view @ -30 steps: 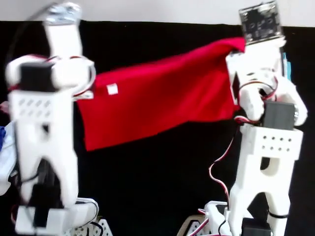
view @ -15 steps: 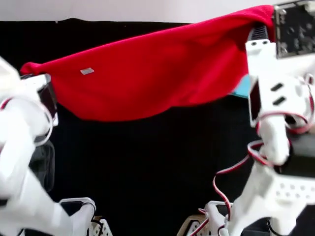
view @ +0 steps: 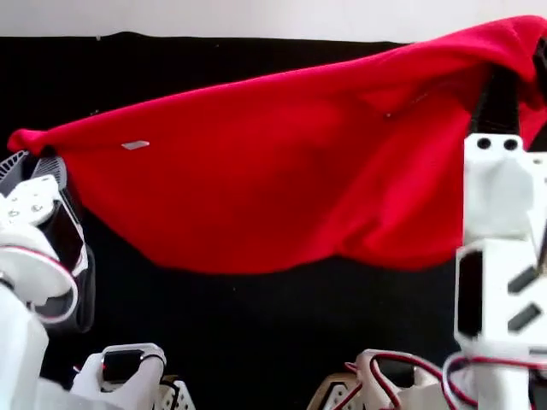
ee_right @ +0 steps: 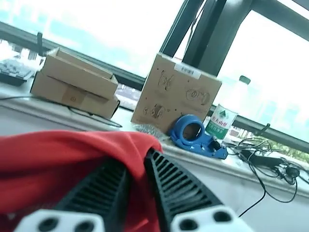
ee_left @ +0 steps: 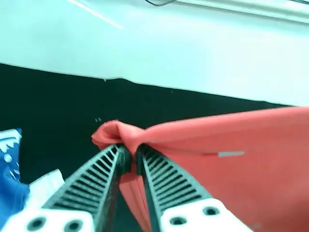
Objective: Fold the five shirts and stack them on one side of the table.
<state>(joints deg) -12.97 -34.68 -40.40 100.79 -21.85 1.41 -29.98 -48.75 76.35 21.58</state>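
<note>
High view: a red shirt (view: 282, 179) hangs stretched wide in the air above the black table (view: 256, 342). Left wrist view: my left gripper (ee_left: 129, 153) pinches one bunched corner of it (a blue and white cloth (ee_left: 8, 169) lies off to one side). Right wrist view: my right gripper (ee_right: 136, 162) is clamped tight on the shirt's other end.

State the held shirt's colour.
The shirt is red; the high view shows it best.

The right gripper (ee_right: 136, 160) pinches a bunched red shirt (ee_right: 58, 159); far behind stand cardboard boxes (ee_right: 75, 82) and a blue tape dispenser (ee_right: 193, 133).
</note>
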